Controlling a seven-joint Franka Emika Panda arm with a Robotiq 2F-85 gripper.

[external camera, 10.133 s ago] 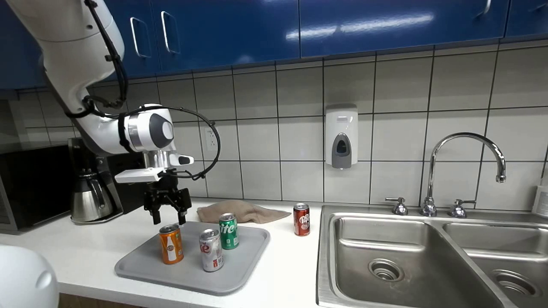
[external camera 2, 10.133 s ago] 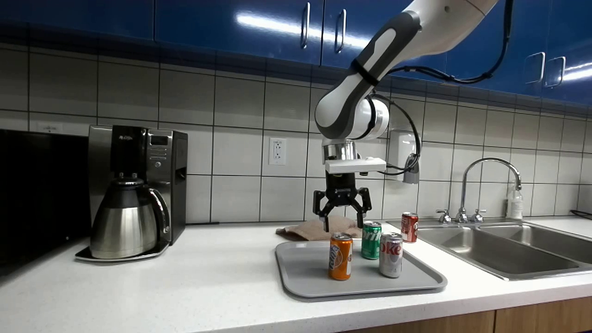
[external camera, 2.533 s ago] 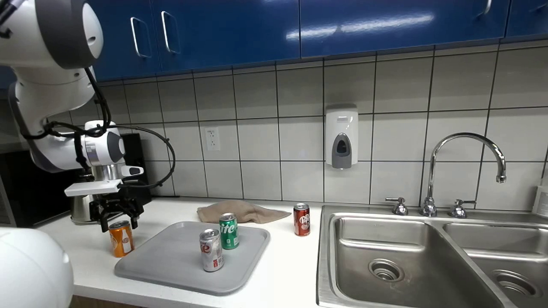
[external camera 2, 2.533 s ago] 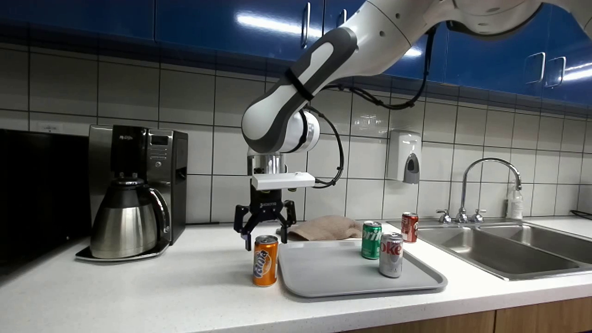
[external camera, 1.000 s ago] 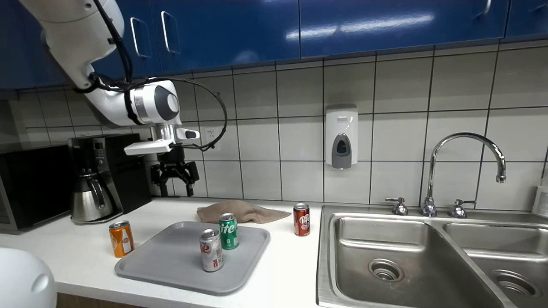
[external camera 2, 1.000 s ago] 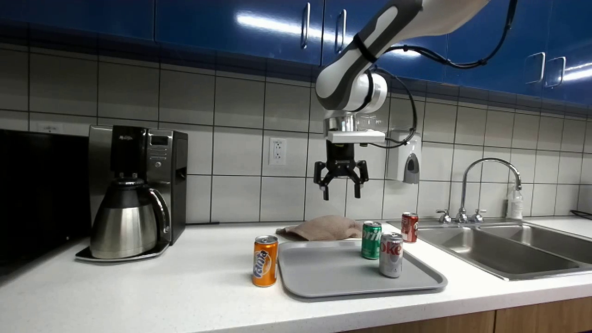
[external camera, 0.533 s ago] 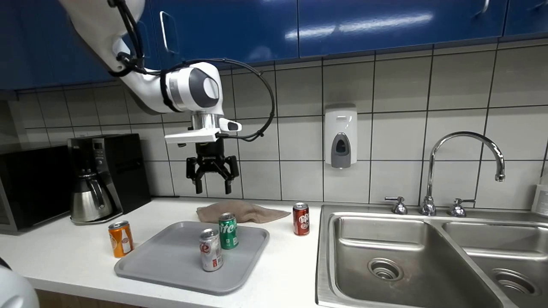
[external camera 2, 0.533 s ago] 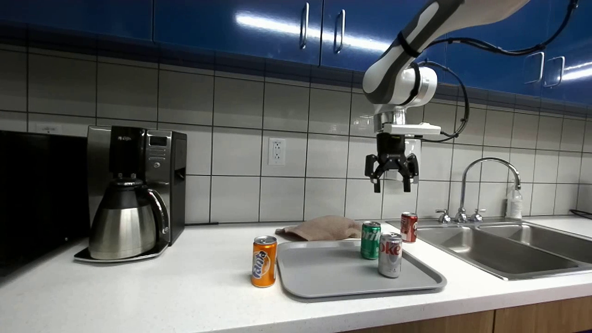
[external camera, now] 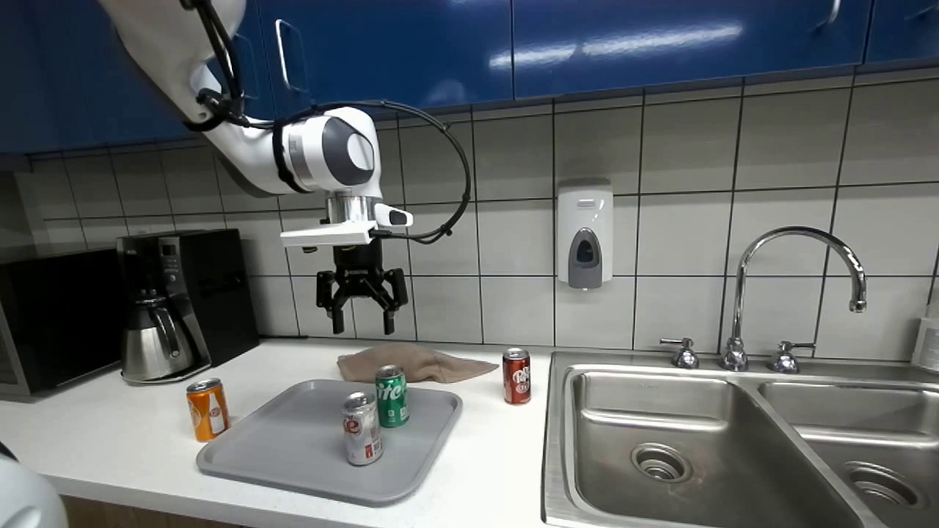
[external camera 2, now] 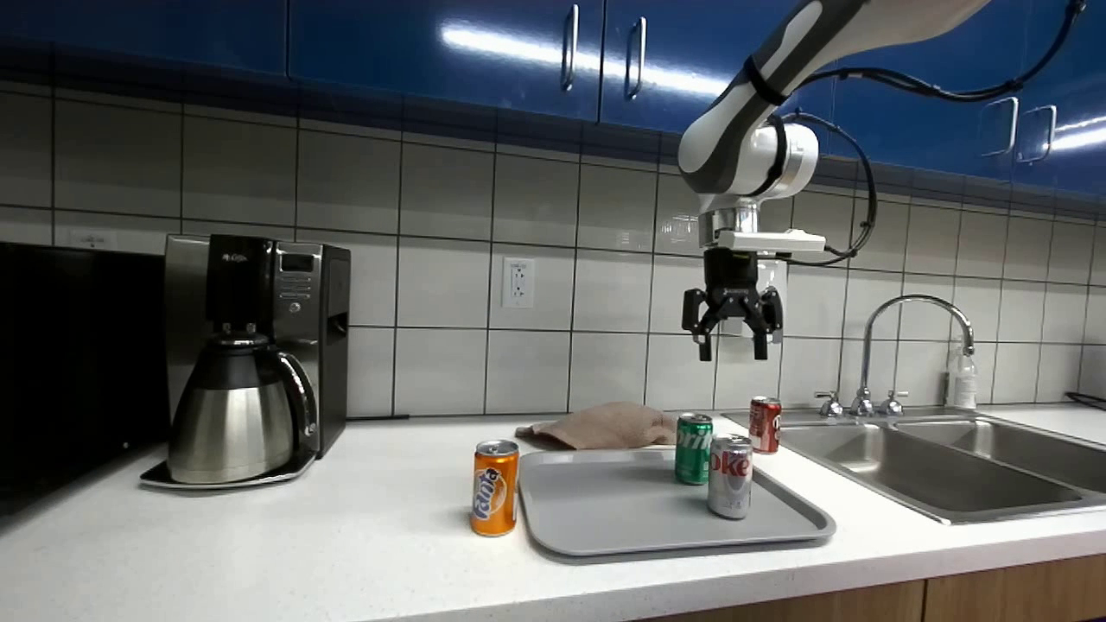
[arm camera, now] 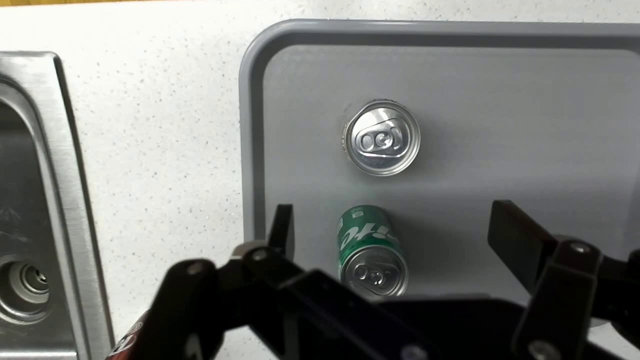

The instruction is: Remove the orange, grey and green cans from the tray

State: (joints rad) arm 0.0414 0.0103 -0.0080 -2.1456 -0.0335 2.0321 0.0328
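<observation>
The orange can stands upright on the counter just beside the grey tray; it also shows in an exterior view. The grey can and the green can stand upright on the tray, close together. In the wrist view the green can lies in the picture between my open fingers, and the grey can is above it in the picture. My gripper is open and empty, high above the tray's back part; it also shows in an exterior view.
A red can stands on the counter between tray and sink. A brown cloth lies behind the tray. A coffee maker stands near the wall, and a faucet rises behind the sink.
The orange can went from the tray to the counter and was let go. My open gripper then rose and moved over toward the other cans; it is nearly still over the last half second.
</observation>
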